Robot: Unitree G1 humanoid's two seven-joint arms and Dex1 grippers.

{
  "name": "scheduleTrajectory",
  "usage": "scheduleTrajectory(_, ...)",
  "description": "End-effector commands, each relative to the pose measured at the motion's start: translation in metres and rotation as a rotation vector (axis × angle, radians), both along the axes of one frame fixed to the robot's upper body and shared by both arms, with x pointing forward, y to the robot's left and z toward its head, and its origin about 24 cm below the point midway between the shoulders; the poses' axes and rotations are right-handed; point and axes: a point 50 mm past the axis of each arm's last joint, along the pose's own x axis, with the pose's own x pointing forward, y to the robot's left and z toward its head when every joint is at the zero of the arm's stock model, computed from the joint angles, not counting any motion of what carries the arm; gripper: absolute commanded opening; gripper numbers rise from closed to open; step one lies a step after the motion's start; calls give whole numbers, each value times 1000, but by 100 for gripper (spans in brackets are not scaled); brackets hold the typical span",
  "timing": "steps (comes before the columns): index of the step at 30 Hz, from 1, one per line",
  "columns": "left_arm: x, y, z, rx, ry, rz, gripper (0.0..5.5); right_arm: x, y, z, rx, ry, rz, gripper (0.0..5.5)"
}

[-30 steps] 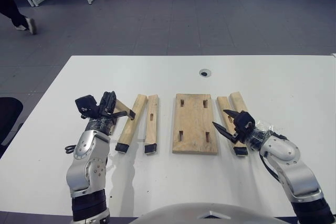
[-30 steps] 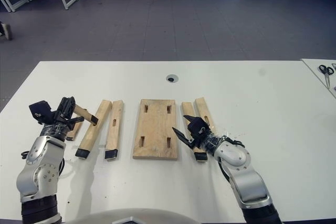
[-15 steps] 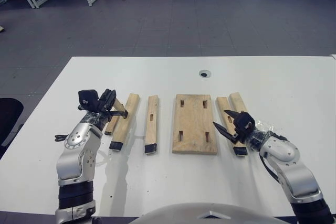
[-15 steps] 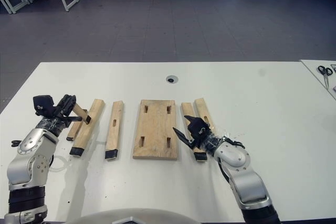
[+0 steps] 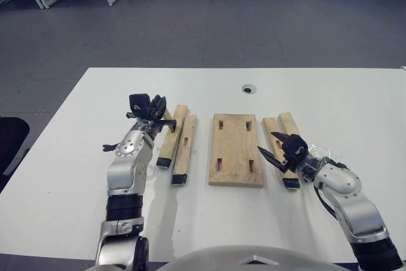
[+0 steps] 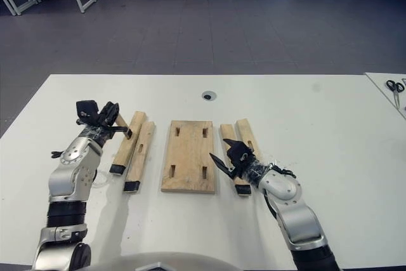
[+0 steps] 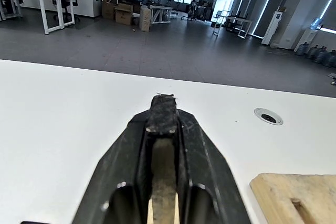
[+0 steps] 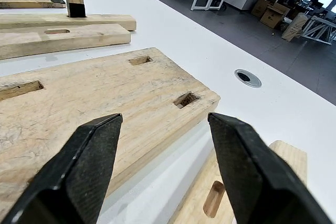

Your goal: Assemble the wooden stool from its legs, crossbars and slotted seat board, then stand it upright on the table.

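I judge this the first joint: fitting a crossbar (image 7: 163, 182) into a leg. My left end effector (image 5: 152, 111) is clamped on that thin bar, holding it over the far ends of the left pair of legs (image 5: 177, 144), which lie side by side on the counter (image 5: 355, 112). The right end effector (image 5: 266, 143) gapes wide with nothing in it, low between the seat board (image 5: 236, 149) and the right pair of legs (image 5: 282, 138). The bar's end is already in a leg slot; next I would let go of it, probably bracing that leg
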Motion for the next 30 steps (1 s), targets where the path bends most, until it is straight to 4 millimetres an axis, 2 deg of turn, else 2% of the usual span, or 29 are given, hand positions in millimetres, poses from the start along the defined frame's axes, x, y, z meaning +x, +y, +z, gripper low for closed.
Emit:
scheduleTrajectory(1, -17, -7, -41, 18, 146, 3, 43, 2, 0, 1, -9, -11, 6, 300)
scheduleTrajectory(4, -23, -7, -45, 56, 137, 6, 43, 1, 0, 1, -8, -9, 3, 300)
scheduleTrajectory(8, -19, -7, -36, 69, 101, -2, 43, 0, 0, 1, -7, -8, 0, 300)
scheduleTrajectory(12, -11, -5, -21, 75, 64, -14, 125, 0, 1, 0, -5, -8, 2, 300)
scheduleTrajectory(15, -8, 0, -4, 81, 16, -3, 151, 0, 3, -1, -4, -7, 9, 300)
scheduleTrajectory(18, -12, 14, 26, 96, -69, 46, 151, 0, 3, -1, -6, -6, 12, 300)
scheduleTrajectory(21, -16, 24, 76, 73, -201, 69, 151, 0, 2, -2, -8, -6, 11, 300)
scheduleTrajectory(25, 10, 21, 137, 14, -339, 53, 151, -1, 5, -4, -4, -6, 9, 300)
scheduleTrajectory(27, 25, 19, 157, 17, -366, 47, 151, 0, 6, -4, -5, -9, 12, 300)
scheduleTrajectory(30, 35, 16, 171, 12, -377, 38, 151, 0, 6, -4, -6, -11, 14, 300)
